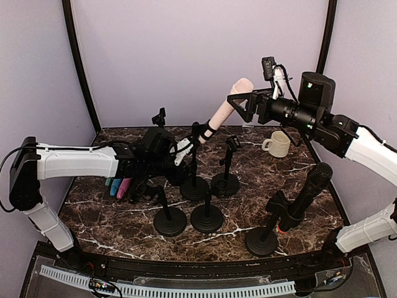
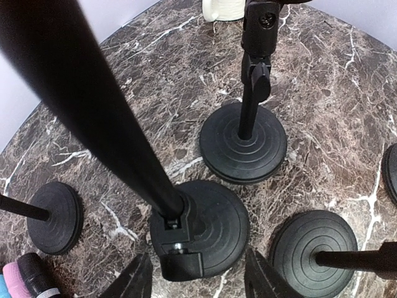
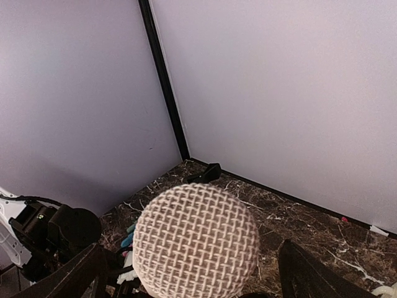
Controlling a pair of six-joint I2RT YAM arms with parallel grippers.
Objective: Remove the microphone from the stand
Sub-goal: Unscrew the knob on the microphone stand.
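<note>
Right of pink microphone (image 1: 228,107), cream mug (image 1: 277,143)

The right arm (image 1: 366,149) reaches in high from the right of the pink microphone (image 1: 224,110), with its wrist held level. The right gripper (image 3: 195,279) is spread wide, one finger (image 3: 80,276) on either side of the microphone's head, not touching it. The left arm (image 1: 74,161) stretches in low, below and left of the microphone, and the left gripper (image 2: 198,282) has its fingers parted.

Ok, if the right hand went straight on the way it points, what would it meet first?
The pale pink microphone: its mesh head sits dead ahead between the open fingers, though depth is unclear.
</note>
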